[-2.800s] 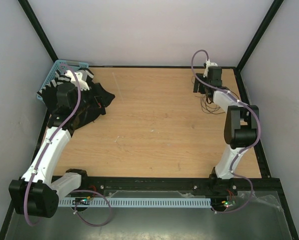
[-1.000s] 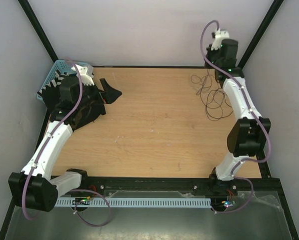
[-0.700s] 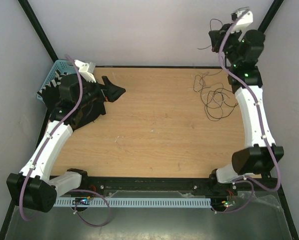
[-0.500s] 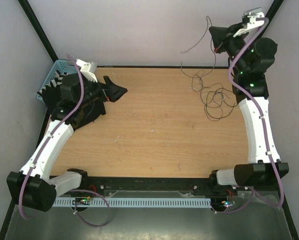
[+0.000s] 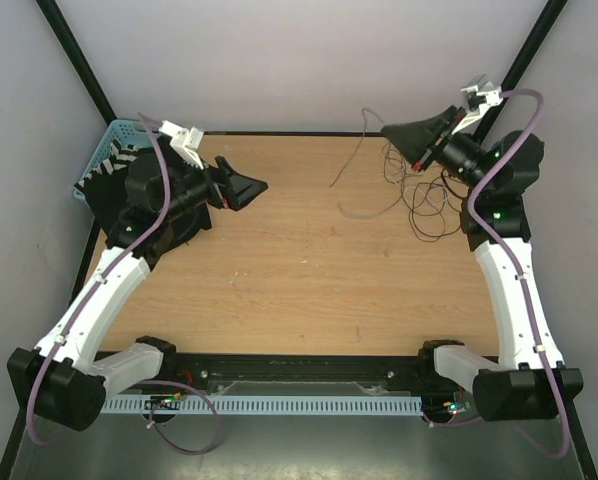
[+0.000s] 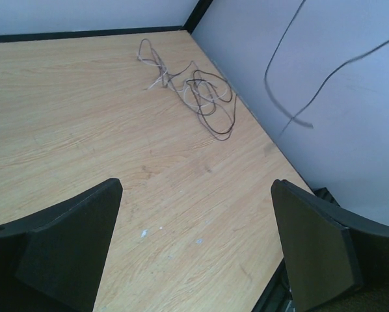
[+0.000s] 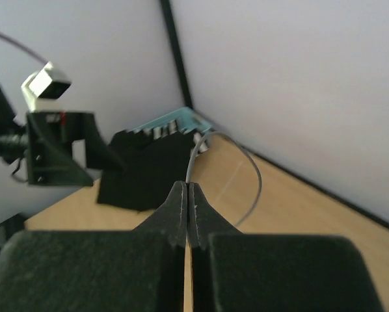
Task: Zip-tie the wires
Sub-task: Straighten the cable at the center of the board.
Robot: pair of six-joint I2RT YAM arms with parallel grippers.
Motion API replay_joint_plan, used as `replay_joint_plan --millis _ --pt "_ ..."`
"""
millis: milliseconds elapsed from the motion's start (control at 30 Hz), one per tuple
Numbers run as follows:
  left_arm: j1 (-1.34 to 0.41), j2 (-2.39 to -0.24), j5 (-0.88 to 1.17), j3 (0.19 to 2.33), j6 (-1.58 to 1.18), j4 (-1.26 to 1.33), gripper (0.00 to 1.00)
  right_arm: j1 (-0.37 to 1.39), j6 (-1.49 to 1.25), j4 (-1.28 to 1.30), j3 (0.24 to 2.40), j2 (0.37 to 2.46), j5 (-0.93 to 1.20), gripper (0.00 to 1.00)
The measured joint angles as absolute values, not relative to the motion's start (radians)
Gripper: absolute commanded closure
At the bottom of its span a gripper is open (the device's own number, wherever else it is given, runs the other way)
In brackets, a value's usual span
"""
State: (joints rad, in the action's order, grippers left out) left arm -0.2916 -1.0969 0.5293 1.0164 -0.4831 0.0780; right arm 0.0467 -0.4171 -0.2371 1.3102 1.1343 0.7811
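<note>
The wires (image 5: 426, 200) lie as a loose tangle of thin dark strands at the table's far right; the left wrist view has them on the wood (image 6: 196, 94). My right gripper (image 5: 389, 131) hangs above the table's back edge, pointing left, shut on one strand (image 7: 257, 188) that arcs out from its tips (image 7: 187, 189) and dangles free in the air. That strand also crosses the wall (image 6: 292, 117) in the left wrist view. My left gripper (image 5: 247, 188) hovers over the table's left part, open and empty, its fingers (image 6: 71, 247) wide apart. The zip tie is out of view.
A black cloth (image 5: 184, 228) lies at the far left under my left arm, with a blue basket (image 5: 101, 162) in the corner behind it. White walls with black frame posts (image 5: 79, 70) close the table on three sides.
My right gripper shut on a strand at the table's far right and rose high with it. My left gripper rose a little from over the black cloth and turned toward the centre.
</note>
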Motion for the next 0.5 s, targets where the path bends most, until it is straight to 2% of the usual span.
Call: replay_joint_plan --millis 300,500 --pt "-0.391 -1.033 0.55 1.0 -0.519 0.131 0.05 0.145 -0.538 -0.332 1.109 0.999 0.963 1.0" --pt "-0.483 -1.098 0.557 0.997 -0.526 0.156 0.07 0.18 -0.587 -0.42 1.016 0.904 1.015 1.0"
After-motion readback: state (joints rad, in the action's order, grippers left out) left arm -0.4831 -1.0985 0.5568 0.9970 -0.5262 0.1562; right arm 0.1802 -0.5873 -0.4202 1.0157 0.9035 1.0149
